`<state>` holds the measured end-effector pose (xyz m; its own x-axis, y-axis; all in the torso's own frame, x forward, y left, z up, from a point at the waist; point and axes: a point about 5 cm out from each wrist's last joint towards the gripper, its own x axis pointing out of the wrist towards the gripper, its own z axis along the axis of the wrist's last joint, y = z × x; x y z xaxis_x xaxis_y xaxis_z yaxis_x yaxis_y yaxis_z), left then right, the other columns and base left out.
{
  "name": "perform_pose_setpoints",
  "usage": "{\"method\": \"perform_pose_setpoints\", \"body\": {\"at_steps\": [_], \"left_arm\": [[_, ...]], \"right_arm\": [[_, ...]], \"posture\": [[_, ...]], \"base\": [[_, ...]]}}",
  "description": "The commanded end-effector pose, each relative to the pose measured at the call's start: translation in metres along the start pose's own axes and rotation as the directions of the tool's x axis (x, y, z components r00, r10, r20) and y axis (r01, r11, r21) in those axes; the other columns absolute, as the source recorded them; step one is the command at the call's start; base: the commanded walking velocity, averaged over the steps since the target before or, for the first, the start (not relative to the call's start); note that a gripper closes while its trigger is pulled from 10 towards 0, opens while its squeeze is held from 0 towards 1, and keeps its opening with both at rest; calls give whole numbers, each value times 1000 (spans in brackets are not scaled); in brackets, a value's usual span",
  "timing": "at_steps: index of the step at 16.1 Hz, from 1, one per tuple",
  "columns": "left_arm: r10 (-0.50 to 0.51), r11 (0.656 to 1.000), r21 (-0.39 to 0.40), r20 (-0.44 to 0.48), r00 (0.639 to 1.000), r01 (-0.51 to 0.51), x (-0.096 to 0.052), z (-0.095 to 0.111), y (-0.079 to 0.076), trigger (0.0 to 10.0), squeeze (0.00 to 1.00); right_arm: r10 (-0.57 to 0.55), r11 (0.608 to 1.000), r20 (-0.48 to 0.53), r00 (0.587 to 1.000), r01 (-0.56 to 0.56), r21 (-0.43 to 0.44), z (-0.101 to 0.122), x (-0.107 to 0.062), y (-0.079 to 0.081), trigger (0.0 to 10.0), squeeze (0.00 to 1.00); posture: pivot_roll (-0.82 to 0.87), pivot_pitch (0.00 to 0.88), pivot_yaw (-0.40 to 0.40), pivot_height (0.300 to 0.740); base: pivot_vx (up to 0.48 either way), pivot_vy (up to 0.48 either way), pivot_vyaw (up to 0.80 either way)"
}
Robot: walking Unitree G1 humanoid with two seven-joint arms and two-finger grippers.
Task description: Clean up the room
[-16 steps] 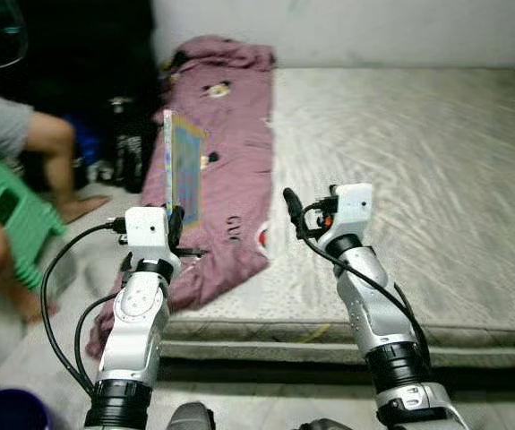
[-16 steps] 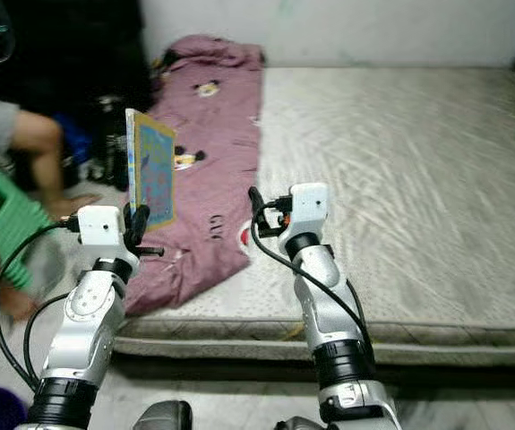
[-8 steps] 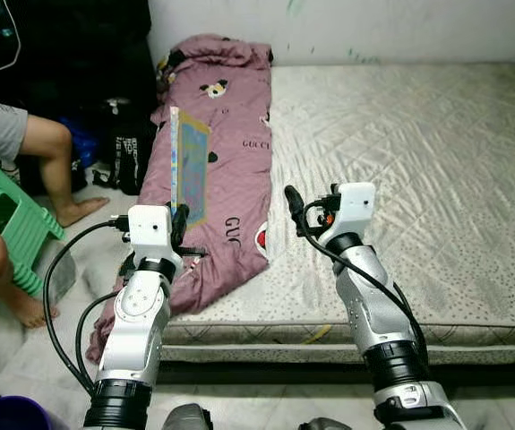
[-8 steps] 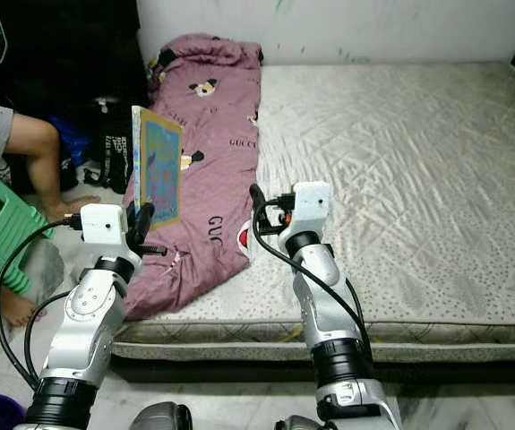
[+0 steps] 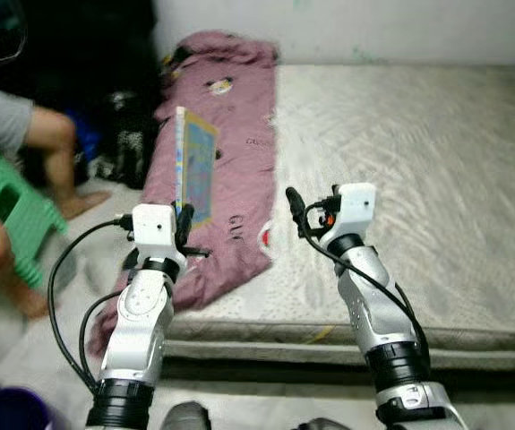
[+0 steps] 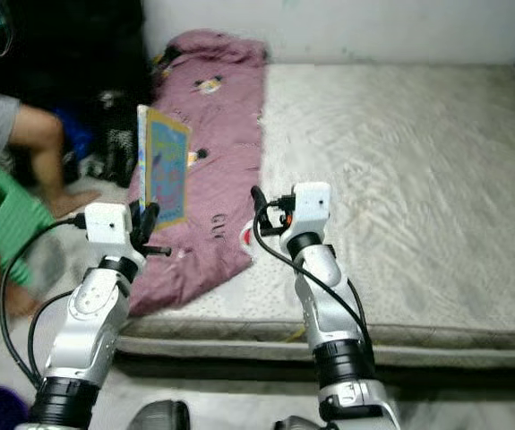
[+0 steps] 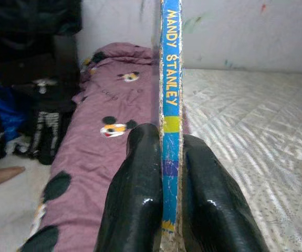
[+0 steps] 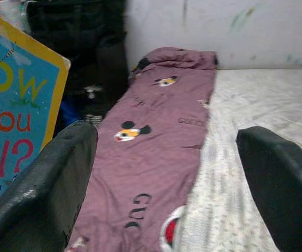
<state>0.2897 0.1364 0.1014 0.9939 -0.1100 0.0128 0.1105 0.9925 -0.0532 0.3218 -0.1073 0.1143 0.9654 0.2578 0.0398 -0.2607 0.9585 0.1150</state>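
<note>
The left end effector point(image 7: 164, 210) is clamped on a thin children's book point(image 5: 194, 175), its 2 black fingers point(image 7: 135, 199) pressed against either face near the lower edge. The book is held upright, spine toward the wrist camera, above the near left corner of the mattress point(image 5: 418, 179). The right end effector point(image 8: 166, 173) is held at about the same height over the mattress, its fingers spread wide apart and empty.

Progress is judged to be at an early to middle stage: 1 item is picked up but not yet put away, and no destination for it can be identified. A purple printed blanket point(image 5: 221, 134) lies crumpled along the left side of the mattress, hanging over the near edge toward the floor point(image 5: 24, 358); it is untouched. Dark bags point(image 5: 123, 143) are piled beside the bed against the wall.

Open room is wide to the right, where the mattress is bare. To the left, room is tight: a person's leg point(image 5: 60, 161) and a green stool point(image 5: 15, 224) stand near the left arm. The head views are blurred.
</note>
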Motion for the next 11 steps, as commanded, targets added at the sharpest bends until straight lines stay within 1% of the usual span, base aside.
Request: {"method": "perform_pose_setpoints", "body": {"at_steps": [1,11], "left_arm": [[-3,1000,-2,58,998,3,3,14,1,10000,0],[-13,1000,-17,54,998,14,2,12,-1,10000,0]], "right_arm": [[10,1000,9,1000,-10,8,4,3,4,10000,0],[0,1000,4,1000,0,-3,3,3,3,10000,0]], "posture": [[-95,10,16,740],[-95,10,15,740]], "base": [[0,0,0],[0,0,0]]}}
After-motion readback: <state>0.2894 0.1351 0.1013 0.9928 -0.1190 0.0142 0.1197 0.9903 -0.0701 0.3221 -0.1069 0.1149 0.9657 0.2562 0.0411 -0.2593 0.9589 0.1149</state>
